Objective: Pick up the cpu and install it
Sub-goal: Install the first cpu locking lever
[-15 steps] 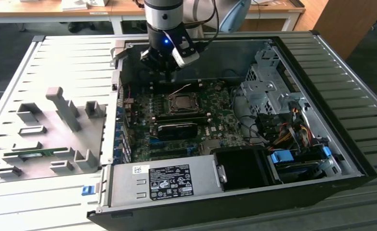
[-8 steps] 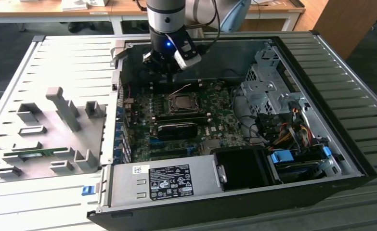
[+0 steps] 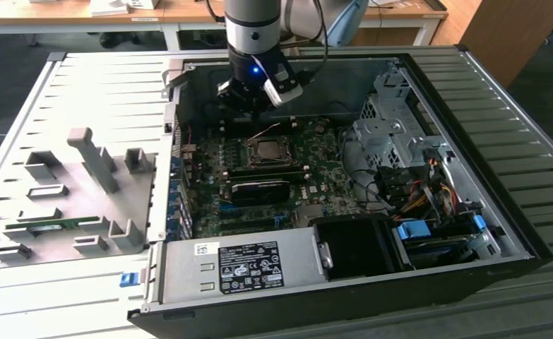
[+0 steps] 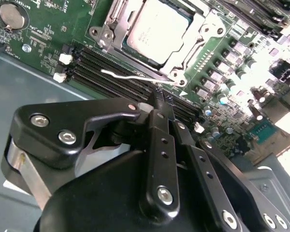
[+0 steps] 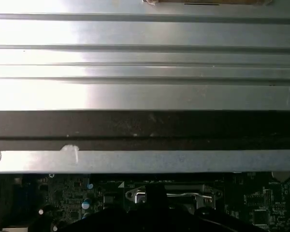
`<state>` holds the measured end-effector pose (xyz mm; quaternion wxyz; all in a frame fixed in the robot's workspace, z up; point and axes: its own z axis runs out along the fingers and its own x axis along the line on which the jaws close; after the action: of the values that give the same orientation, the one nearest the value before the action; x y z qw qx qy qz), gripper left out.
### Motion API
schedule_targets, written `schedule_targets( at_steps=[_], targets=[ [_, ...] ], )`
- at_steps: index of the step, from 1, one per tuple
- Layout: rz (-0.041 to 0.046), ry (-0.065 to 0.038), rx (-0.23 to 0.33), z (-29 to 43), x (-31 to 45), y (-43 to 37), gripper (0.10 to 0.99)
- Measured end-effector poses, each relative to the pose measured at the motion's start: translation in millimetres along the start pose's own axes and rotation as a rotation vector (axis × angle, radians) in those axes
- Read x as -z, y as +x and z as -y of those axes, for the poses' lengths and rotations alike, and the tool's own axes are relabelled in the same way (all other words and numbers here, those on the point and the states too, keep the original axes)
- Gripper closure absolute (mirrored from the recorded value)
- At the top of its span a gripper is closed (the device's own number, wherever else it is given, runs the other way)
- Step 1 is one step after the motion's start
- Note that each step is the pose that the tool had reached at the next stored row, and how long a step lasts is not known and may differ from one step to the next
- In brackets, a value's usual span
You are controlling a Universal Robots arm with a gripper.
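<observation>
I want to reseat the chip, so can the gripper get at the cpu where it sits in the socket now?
Probably yes: the gripper hangs just beside the cpu, whose metal top lies bare, with the socket frame flat around it and only a thin lever between them.

The gripper [image 4: 157, 104] perhaps hides the socket lever's [image 4: 135, 76] far end.

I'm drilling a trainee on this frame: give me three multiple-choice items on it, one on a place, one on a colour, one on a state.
1. Where is the cpu?
A. in the socket on the green board
B. on the grey holder outside the case
C. between the gripper's fingers

2. What colour is the light on the arm above the gripper?
A. red
B. blue
C. green

3. How do the fingers stand?
A. wide apart
C. clamped on a memory stick
B. closed together, holding nothing

Answers: 1 A, the silvery chip sits inside the metal frame. 2 B, it glows blue in the exterior view. 3 B, the tips meet with nothing between.
</observation>
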<state>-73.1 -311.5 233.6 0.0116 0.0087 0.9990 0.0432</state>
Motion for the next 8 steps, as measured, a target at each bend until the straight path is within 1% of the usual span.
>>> schedule_targets(
  at_steps=[8],
  targets=[
    [0.0017,0.0,0.002,0.6,-7.0,-3.2,0.98]
  ],
)
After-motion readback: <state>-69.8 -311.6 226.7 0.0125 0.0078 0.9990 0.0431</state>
